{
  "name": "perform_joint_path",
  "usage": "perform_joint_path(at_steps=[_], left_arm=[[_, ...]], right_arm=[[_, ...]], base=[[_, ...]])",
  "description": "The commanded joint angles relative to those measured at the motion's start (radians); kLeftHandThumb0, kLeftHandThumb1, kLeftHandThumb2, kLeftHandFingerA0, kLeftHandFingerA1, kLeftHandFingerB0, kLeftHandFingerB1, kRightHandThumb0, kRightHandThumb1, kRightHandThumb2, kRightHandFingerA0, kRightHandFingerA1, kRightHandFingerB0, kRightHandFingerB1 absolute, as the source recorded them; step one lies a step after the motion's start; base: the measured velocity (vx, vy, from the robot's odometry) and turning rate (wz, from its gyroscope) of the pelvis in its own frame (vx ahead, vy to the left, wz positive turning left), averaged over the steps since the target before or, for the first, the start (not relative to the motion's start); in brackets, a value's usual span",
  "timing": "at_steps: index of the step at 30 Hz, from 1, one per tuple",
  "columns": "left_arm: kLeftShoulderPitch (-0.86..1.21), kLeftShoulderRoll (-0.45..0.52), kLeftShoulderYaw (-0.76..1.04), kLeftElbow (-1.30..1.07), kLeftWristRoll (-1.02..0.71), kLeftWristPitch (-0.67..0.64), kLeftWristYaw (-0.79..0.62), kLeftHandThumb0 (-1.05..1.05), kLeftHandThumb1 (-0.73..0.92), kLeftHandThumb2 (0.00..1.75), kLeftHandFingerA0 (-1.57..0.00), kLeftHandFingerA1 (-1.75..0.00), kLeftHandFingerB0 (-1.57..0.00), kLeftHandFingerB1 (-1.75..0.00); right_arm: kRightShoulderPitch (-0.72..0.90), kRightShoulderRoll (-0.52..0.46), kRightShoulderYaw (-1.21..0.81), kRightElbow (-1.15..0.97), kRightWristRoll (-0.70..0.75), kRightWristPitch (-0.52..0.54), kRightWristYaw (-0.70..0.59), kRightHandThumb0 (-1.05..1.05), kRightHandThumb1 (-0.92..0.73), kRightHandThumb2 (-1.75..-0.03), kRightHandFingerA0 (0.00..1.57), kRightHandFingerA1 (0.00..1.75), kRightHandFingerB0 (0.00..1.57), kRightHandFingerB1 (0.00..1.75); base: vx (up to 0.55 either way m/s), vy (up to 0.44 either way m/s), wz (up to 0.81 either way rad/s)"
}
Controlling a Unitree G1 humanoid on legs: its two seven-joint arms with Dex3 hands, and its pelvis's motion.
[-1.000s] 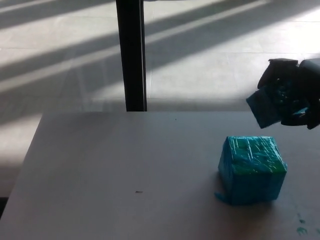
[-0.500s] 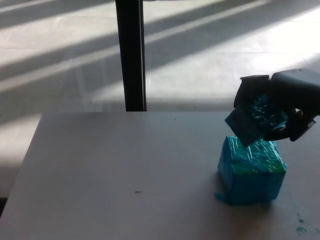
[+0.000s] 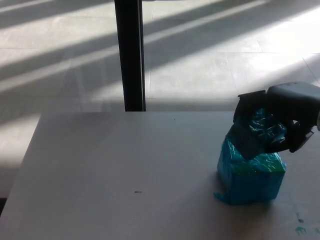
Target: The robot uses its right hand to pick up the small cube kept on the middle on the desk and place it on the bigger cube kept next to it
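Observation:
A big cube point(image 3: 251, 177) wrapped in shiny teal tape stands on the right side of the desk point(image 3: 125, 170). My right hand point(image 3: 285, 117) reaches in from the right edge, shut on the small teal cube point(image 3: 255, 132). The small cube is tilted, and its lower part rests on or just above the big cube's top face; I cannot tell whether they touch. Black fingers point(image 3: 248, 102) curl over the small cube's top and far side. My left hand is out of the picture.
A dark vertical post point(image 3: 130, 55) rises behind the desk's far edge. Beyond it lies a sunlit tiled floor with shadow stripes. Small teal paint marks point(image 3: 301, 227) dot the desk's near right corner.
My right hand has carried the small cube leftward and down, from above and to the right of the big cube to just over its top face.

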Motion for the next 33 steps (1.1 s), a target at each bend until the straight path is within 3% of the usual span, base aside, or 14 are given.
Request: perform_joint_path(at_steps=[1,4,5,6,9,11,13,16,17,19,26,31,32,33], left_arm=[[-0.009,0.024,0.006,0.002,-0.001,0.012,-0.003,-0.79,0.78,0.64,-0.57,-0.59,-0.45,-0.43],[-0.013,0.026,-0.001,0.008,0.009,0.005,-0.002,-0.78,0.79,0.64,-0.56,-0.56,-0.42,-0.42],[-0.014,0.027,-0.002,0.01,0.011,0.005,-0.002,-0.76,0.61,1.03,-0.51,-0.65,-0.38,-0.55],[-0.015,0.03,-0.01,0.005,0.017,0.002,-0.004,-0.78,0.8,0.64,-0.58,-0.6,-0.44,-0.44],[-0.015,0.031,-0.005,0.009,0.009,-0.001,-0.018,-0.79,0.79,0.64,-0.57,-0.59,-0.39,-0.43],[-0.014,0.031,-0.01,0.006,0.013,-0.005,-0.015,-0.79,0.79,0.63,-0.56,-0.59,-0.41,-0.44],[-0.013,0.028,-0.013,-0.002,0.014,-0.012,-0.019,-0.81,0.79,0.64,-0.54,-0.61,-0.4,-0.44],[-0.011,0.028,-0.012,-0.004,0.011,-0.011,-0.017,-0.81,0.79,0.64,-0.54,-0.59,-0.39,-0.43],[-0.012,0.029,-0.012,-0.006,0.011,-0.004,-0.012,-0.82,0.79,0.64,-0.54,-0.58,-0.42,-0.43],[-0.009,0.026,-0.005,-0.001,0.002,-0.004,-0.024,-0.81,0.78,0.64,-0.53,-0.58,-0.38,-0.42],[-0.007,0.023,-0.014,0.005,0.012,-0.011,-0.015,-0.79,0.8,0.64,-0.56,-0.57,-0.41,-0.43],[-0.013,0.021,-0.003,0.01,0.002,0.003,-0.007,-0.78,0.78,0.64,-0.55,-0.56,-0.4,-0.42],[-0.012,0.021,0.001,0.011,-0.003,0.004,-0.014,-0.77,0.61,1.03,-0.5,-0.65,-0.35,-0.54],[-0.012,0.02,0.004,0.011,-0.005,0.005,-0.016,-0.8,0.77,0.63,-0.55,-0.58,-0.43,-0.43]], right_arm=[[0.026,0.034,0.014,0.0,-0.014,0.009,-0.012,-0.29,-0.69,-0.69,0.75,1.67,0.71,1.27],[0.034,0.048,0.02,0.001,-0.023,0.008,-0.018,-0.3,-0.7,-0.69,0.76,1.69,0.74,1.23],[0.036,0.051,0.023,0.002,-0.027,0.007,-0.019,-0.3,-0.72,-0.67,0.8,1.65,0.8,1.04],[0.038,0.054,0.036,0.016,-0.039,-0.012,-0.032,-0.3,-0.7,-0.68,0.79,1.59,0.79,0.99],[0.035,0.055,0.055,0.045,-0.065,-0.037,-0.059,-0.29,-0.69,-0.7,0.79,1.53,0.82,0.9],[0.03,0.056,0.061,0.079,-0.072,-0.051,-0.076,-0.27,-0.7,-0.7,0.81,1.65,0.77,1.21],[0.024,0.038,0.065,0.088,-0.089,-0.052,-0.082,-0.32,-0.72,-0.7,0.79,1.38,0.75,0.73],[0.006,0.028,0.066,0.116,-0.092,-0.073,-0.099,-0.31,-0.7,-0.74,0.74,1.49,0.77,0.94],[0.001,0.015,0.063,0.127,-0.097,-0.081,-0.107,-0.3,-0.69,-0.74,0.79,1.64,0.73,1.29],[-0.003,-0.009,0.047,0.11,-0.087,-0.061,-0.085,-0.29,-0.7,-0.75,0.77,1.65,0.73,1.03],[-0.027,-0.037,0.039,0.093,-0.091,-0.056,-0.081,-0.26,-0.72,-0.63,0.76,1.71,0.67,1.4],[-0.033,-0.03,0.038,0.085,-0.09,-0.035,-0.065,-0.26,-0.69,-0.69,0.74,1.69,0.73,1.32],[-0.035,-0.026,0.039,0.086,-0.085,-0.031,-0.05,-0.27,-0.69,-0.71,0.74,1.66,0.73,1.24],[-0.036,-0.021,0.042,0.088,-0.079,-0.024,-0.034,-0.26,-0.69,-0.74,0.73,1.64,0.71,1.29]], base=[[0.0,0.0,0.0],[0.0,0.0,0.0],[0.0,0.0,0.0],[0.0,0.0,0.0],[0.0,0.0,0.0],[0.0,0.0,0.0],[0.0,0.0,0.0],[0.0,0.0,0.0],[0.0,0.0,0.0],[0.0,0.0,0.0],[0.0,0.0,0.0],[0.0,0.0,0.0],[0.0,0.0,0.0],[0.0,0.0,0.0]])
